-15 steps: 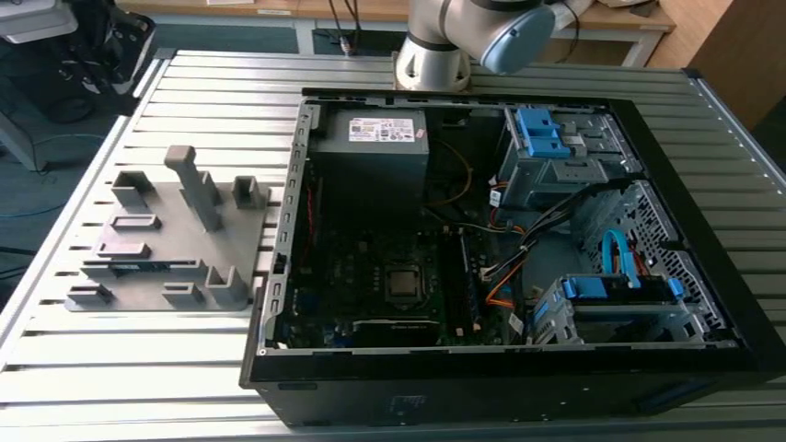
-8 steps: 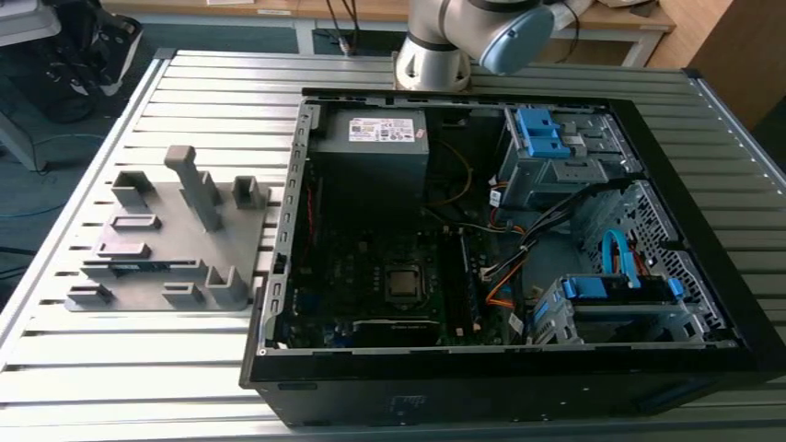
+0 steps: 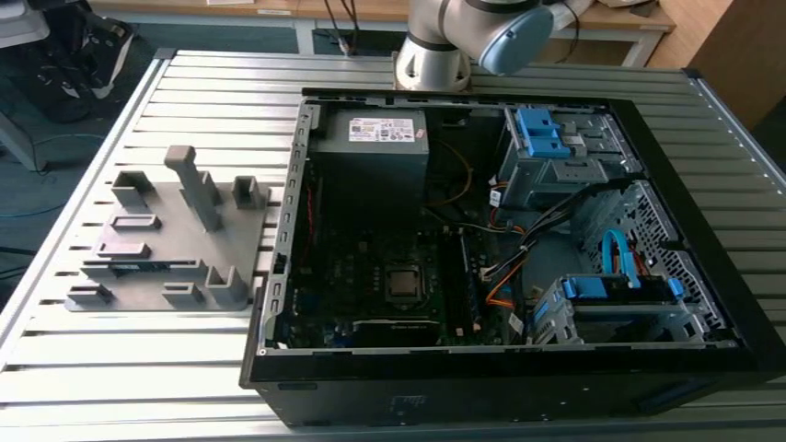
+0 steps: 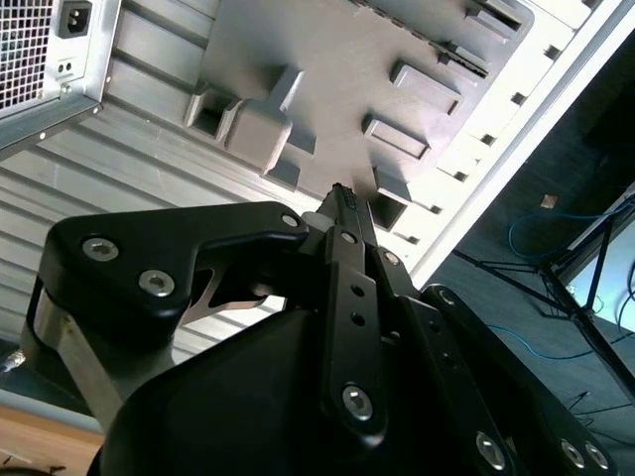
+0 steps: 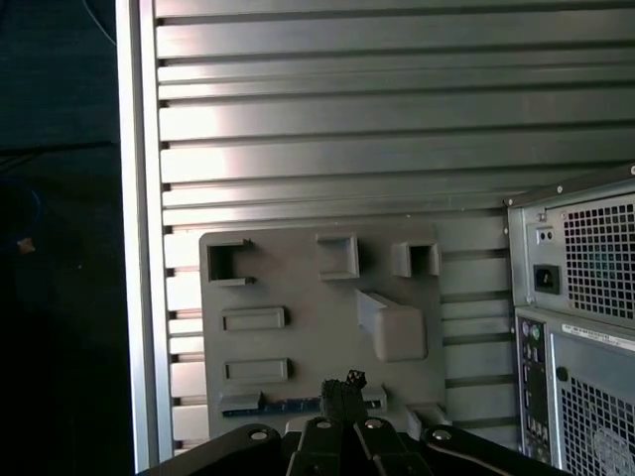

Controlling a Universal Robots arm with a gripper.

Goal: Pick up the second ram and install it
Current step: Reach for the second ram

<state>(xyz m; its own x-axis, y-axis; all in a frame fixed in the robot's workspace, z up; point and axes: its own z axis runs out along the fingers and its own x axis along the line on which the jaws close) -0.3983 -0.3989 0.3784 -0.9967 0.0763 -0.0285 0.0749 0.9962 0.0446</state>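
Not much readable here tbh. White sticker [image 3: 386,130] with red patch on power supply [image 3: 368,175] inside computer case [image 3: 491,396], exterior view: print too small, can't make out single word. Tiny marks just beside power socket [image 5: 544,278] on case rear, first wrist view: same story, illegible. So nothing legible anywhere.

This is a robotics lab or workshop. In the exterior view, a slatted metal table [image 3: 123,368] carries an open computer case [image 3: 491,382]. A robot arm [image 3: 433,55] is mounted at the case's twelve o'clock and a grey holder block [image 3: 172,230] lies at its nine o'clock. Wooden desks [image 3: 368,9] stand beyond. In the second wrist view, a loose blue cable [image 4: 556,223] trails over the floor near a tripod [image 4: 585,297].
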